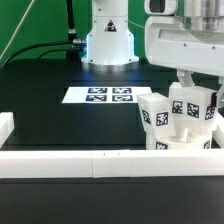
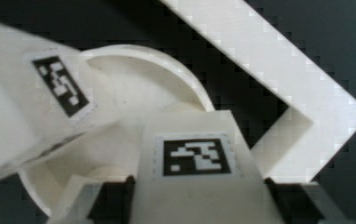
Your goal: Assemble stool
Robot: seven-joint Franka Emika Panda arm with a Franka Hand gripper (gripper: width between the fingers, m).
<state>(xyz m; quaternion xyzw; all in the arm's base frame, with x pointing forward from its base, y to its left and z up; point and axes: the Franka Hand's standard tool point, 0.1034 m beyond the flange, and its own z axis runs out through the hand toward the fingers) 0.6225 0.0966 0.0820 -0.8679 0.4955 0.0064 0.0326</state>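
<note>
The round white seat (image 1: 181, 146) lies at the exterior view's right, against the front rail. White tagged legs stand on it: one on the left (image 1: 154, 111) and one (image 1: 187, 106) right under my gripper (image 1: 191, 86). In the wrist view my gripper (image 2: 200, 205) is shut on this leg (image 2: 200, 152), its tag facing the camera, with dark fingers (image 2: 118, 202) on both sides. Beyond it show the seat's curved rim (image 2: 148, 85) and another tagged leg (image 2: 36, 88). I cannot tell whether the held leg is seated in the seat.
The marker board (image 1: 108, 95) lies mid-table before the robot base (image 1: 108, 40). White border rails run along the front (image 1: 70, 163) and left (image 1: 6, 128). In the wrist view a rail corner (image 2: 308, 90) lies close beside the seat.
</note>
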